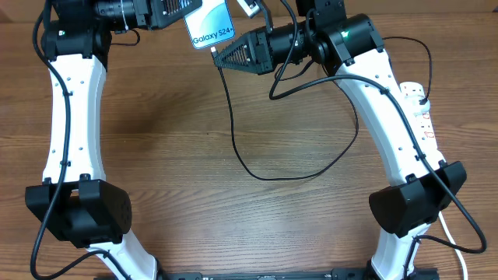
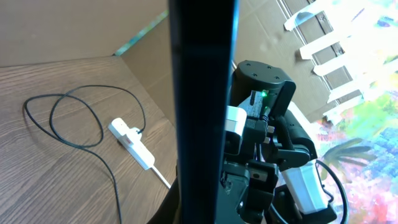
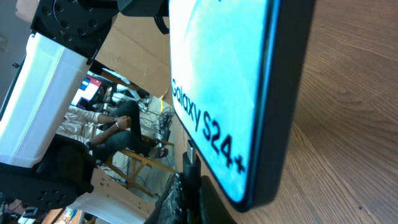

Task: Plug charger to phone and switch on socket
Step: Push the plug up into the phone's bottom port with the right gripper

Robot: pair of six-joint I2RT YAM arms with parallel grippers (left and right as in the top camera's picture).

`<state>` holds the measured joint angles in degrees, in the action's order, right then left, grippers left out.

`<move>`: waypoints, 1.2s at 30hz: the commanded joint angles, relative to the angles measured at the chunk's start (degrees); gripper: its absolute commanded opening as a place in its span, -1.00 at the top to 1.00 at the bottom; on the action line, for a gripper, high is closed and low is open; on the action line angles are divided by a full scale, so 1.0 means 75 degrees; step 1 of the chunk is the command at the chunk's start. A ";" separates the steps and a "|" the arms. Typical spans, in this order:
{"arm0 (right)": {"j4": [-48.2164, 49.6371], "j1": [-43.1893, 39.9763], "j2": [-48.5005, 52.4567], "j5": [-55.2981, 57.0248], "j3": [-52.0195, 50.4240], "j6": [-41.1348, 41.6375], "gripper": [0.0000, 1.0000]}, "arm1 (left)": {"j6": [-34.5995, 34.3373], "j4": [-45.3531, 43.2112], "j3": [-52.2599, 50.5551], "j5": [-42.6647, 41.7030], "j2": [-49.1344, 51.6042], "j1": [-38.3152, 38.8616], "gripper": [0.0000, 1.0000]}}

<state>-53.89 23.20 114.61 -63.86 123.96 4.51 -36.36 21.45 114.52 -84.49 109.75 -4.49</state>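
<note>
From my station, the left claw (image 1: 176, 14) is clamped on the slim, dark-edged phone (image 1: 212, 29), whose light blue-white screen reads "Galaxy S24+". It holds the phone in the air at the far edge of the brown wood-grain table (image 1: 194, 179). In the left wrist view I only get the phone's dark edge standing upright across the middle of the frame. The right claw (image 1: 222, 56) is pinched narrow on the end of the long thin black charger cable (image 1: 272, 178), right at the phone's lower end. On the right wrist camera the small black connector tip (image 3: 191, 151) points up at the phone's bottom edge, just beside it; I cannot tell whether it is seated in the port. From the claw the cable drops to the table, sweeps in a wide loop across the middle and climbs toward the right side. There the white elongated power strip (image 1: 422, 109) with red-marked switches lies flat, partly hidden by the right arm. In the left wrist view a white plug (image 2: 137, 132) sits in the strip's far end.
</note>
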 commanded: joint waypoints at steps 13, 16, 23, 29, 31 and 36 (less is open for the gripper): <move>0.0233 -0.0055 -0.0280 0.0201 0.0041 0.0064 0.93 | -0.0067 -0.0038 0.0131 -0.0347 -0.0050 0.0000 0.92; 0.0268 -0.0061 -0.0280 0.0207 0.0041 0.0149 0.93 | -0.0067 -0.0038 0.0131 -0.0347 -0.0050 0.0000 0.92; 0.0111 -0.0061 -0.0280 0.0221 0.0041 0.0143 0.93 | -0.0070 -0.0041 0.0131 -0.0294 -0.0050 0.0000 0.92; 0.0035 -0.0058 -0.0280 0.0219 0.0041 0.0143 0.93 | -0.0073 -0.0050 0.0131 -0.0254 -0.0050 0.0000 0.92; 0.0035 -0.0061 -0.0280 0.0219 0.0041 0.0143 0.93 | -0.0073 -0.0047 0.0131 -0.0230 -0.0050 0.0000 0.92; 0.0029 -0.0061 -0.0283 0.0213 0.0041 0.0143 0.93 | -0.0309 -0.0047 0.0131 0.0090 -0.0050 0.0000 0.92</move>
<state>-53.63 22.96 114.61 -62.26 123.96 5.58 -36.77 21.43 114.52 -84.62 109.75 -4.49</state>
